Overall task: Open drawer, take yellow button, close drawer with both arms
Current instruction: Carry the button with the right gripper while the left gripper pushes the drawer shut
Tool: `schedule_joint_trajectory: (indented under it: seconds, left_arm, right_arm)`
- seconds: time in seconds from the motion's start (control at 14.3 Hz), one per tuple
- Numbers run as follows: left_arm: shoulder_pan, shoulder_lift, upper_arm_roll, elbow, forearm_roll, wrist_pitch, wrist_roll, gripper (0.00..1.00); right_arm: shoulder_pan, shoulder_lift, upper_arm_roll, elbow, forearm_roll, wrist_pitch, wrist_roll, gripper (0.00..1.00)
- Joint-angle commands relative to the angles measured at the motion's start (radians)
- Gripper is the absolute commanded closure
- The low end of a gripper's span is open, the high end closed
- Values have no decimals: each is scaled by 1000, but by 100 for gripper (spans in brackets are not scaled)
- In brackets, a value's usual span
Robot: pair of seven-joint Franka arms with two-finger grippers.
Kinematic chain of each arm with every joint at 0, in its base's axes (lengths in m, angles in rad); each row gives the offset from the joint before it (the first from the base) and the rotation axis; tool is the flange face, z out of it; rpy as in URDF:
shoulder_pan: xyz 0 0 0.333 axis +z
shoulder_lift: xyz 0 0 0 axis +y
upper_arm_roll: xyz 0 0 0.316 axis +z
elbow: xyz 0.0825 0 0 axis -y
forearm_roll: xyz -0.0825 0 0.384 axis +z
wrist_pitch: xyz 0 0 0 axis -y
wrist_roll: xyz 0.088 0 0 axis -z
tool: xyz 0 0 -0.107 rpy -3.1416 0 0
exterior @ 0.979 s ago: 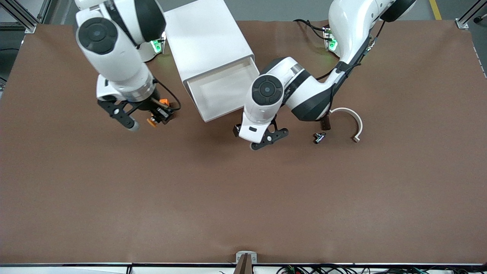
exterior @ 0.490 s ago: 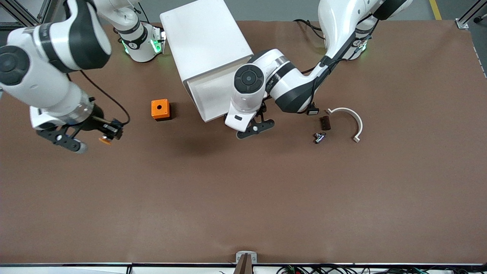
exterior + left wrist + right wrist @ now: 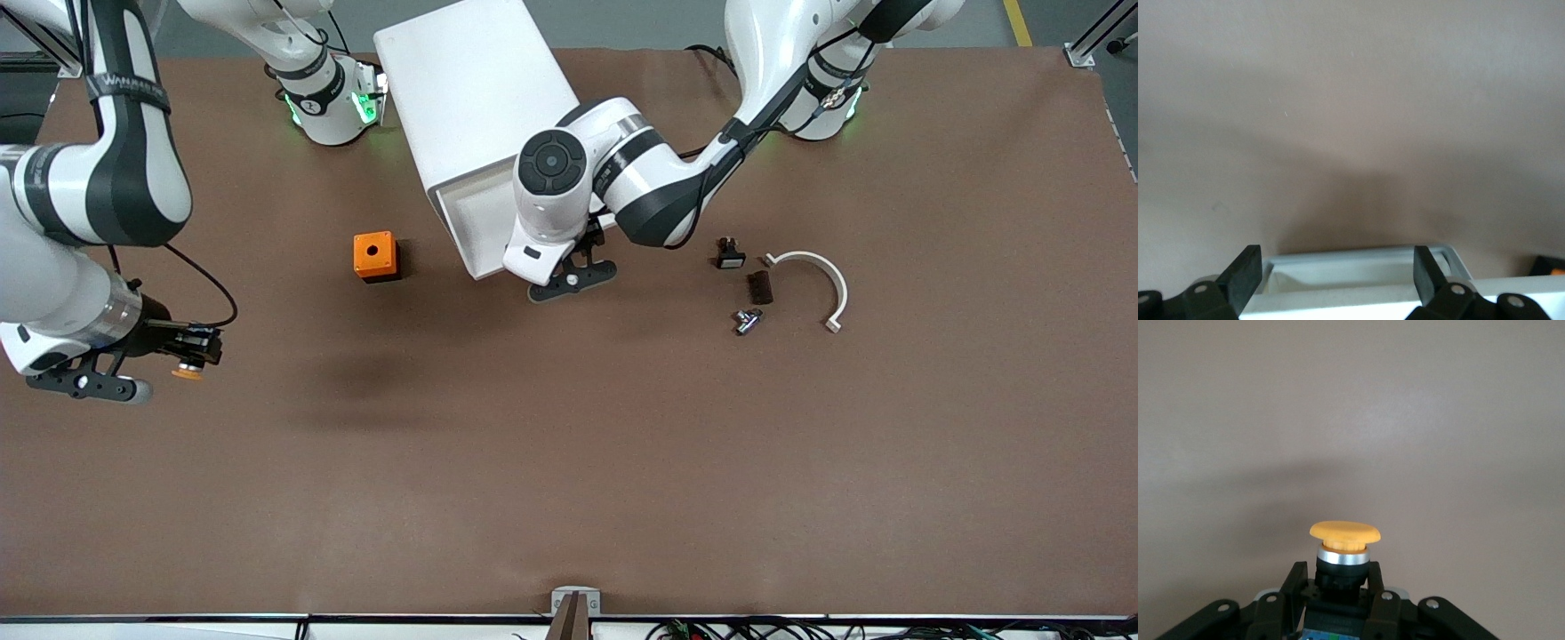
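The button [image 3: 187,372] has a round orange cap [image 3: 1345,531] on a silver ring and a black body. My right gripper [image 3: 194,348] is shut on that body, over bare table at the right arm's end. In the right wrist view, the right gripper [image 3: 1336,583] holds it with the cap pointing away from the wrist. The white drawer [image 3: 476,213] stands pulled out of its white cabinet [image 3: 480,89]. My left gripper [image 3: 569,274] is open at the drawer's front edge. In the left wrist view, the drawer's front rim [image 3: 1358,257] lies between its spread fingers [image 3: 1245,270].
An orange cube with a round hole [image 3: 374,256] sits beside the drawer toward the right arm's end. Toward the left arm's end lie a small black part with a white face [image 3: 730,256], a dark block [image 3: 758,286], a small metal piece [image 3: 747,320] and a curved white piece [image 3: 822,277].
My right arm swung the button away from the orange cube toward its own end of the table. My left gripper moved in to the drawer's front edge.
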Motion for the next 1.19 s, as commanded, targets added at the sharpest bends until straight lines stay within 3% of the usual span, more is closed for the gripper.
schedule_joint_trajectory:
  seconds: [0.0, 0.28, 0.7, 1.12]
  left_arm:
    - [-6, -14, 0, -30, -63, 6, -8, 0]
    - [-12, -14, -1, -41, -159, 6, -6, 0]
    - [-29, -12, -4, -61, -296, 6, -8, 0]
    - [-51, 6, -4, -62, -403, 5, -5, 0]
  right_arm:
    - [-49, 53, 18, -3, 15, 61, -123, 100]
    - [-83, 112, 18, -35, 11, 171, -219, 100]
    - [-170, 201, 19, -173, 11, 514, -387, 100]
    - [-202, 289, 25, -195, 15, 625, -401, 100]
